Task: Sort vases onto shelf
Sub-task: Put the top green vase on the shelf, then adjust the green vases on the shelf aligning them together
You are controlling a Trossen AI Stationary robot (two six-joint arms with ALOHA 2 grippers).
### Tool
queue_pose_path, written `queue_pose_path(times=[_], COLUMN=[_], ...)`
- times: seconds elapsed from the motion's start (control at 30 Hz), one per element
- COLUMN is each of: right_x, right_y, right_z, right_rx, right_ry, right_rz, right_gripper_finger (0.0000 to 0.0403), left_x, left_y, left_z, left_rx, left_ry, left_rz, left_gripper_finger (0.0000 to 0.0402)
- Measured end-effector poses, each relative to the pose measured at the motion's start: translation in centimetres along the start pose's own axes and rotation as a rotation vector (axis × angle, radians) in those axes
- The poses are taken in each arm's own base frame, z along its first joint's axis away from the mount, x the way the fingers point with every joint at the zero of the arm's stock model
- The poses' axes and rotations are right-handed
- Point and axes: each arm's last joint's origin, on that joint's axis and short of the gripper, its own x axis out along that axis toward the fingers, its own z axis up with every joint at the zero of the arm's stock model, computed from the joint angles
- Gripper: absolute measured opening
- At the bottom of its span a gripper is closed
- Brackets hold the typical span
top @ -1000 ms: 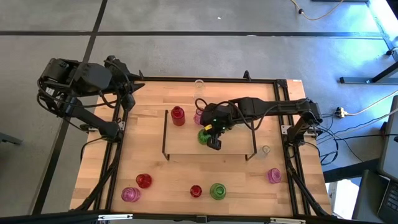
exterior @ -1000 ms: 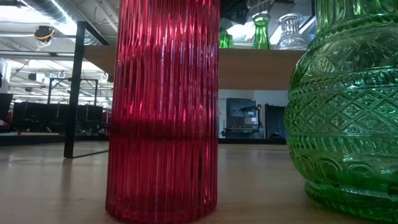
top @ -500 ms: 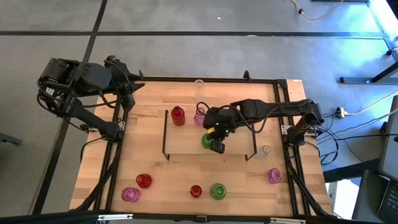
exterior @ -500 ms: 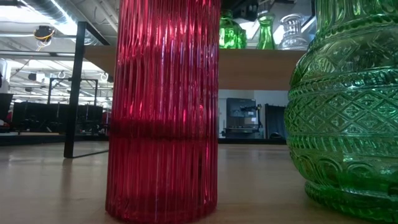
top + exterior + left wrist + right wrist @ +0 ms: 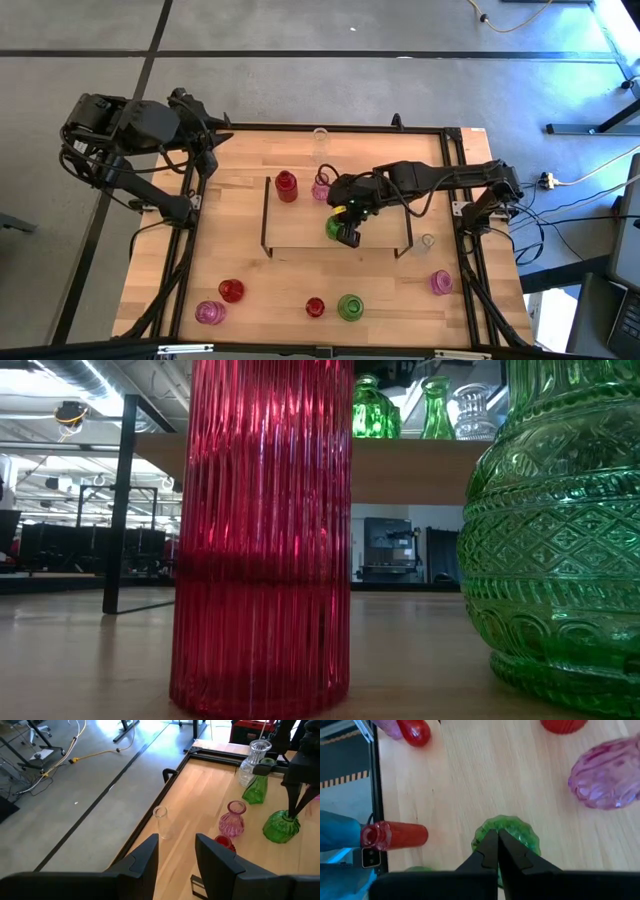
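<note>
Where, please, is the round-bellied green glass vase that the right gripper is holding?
In the high view, the round-bellied green glass vase is on the light-wood shelf, near its centre, gripped by the right gripper, with a pink glass vase just behind it.

High view: the whole table is being viewed from overhead.
Low view: the red vase is being viewed close, level.
Shared: the shelf.

Wooden table bearing shelf and 7 scattered vases.
</note>
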Motion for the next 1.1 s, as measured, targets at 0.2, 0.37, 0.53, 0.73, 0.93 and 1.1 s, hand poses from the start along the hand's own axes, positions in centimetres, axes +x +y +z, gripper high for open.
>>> queue_pose_path(times=[0.2, 0.37, 0.53, 0.73, 0.93, 1.1], right_x=[-1.1, -3.9, -9.4, -12.9, -11.8, -10.9], right_y=[0.1, 0.1, -1.1, -4.1, -5.2, -5.2], right_z=[0.3, 1.1, 1.5, -0.1, 0.6, 0.9], right_rx=[-0.003, 0.004, 0.028, 0.188, 0.220, 0.220], right_ry=[-0.070, -0.184, -0.211, -0.034, 0.024, 0.054], right_rz=[0.004, -0.064, -0.234, -0.334, -0.255, -0.224], right_gripper_finger=[0.0006, 0.0048, 0.0104, 0.0126, 0.0100, 0.0029], left_x=[0.0, 0.0, 0.0, 0.0, 0.0, 0.0], left_y=[0.0, 0.0, 0.0, 0.0, 0.0, -0.1], left_z=[0.0, 0.0, 0.0, 0.0, 0.1, 0.3], left_rx=[-0.001, -0.001, -0.001, -0.004, -0.009, -0.023], left_ry=[0.000, 0.000, 0.000, -0.003, -0.009, -0.026], left_rz=[0.000, 0.000, 0.000, 0.000, -0.002, -0.008], left_gripper_finger=[0.0121, 0.0121, 0.0121, 0.0121, 0.0121, 0.0121])
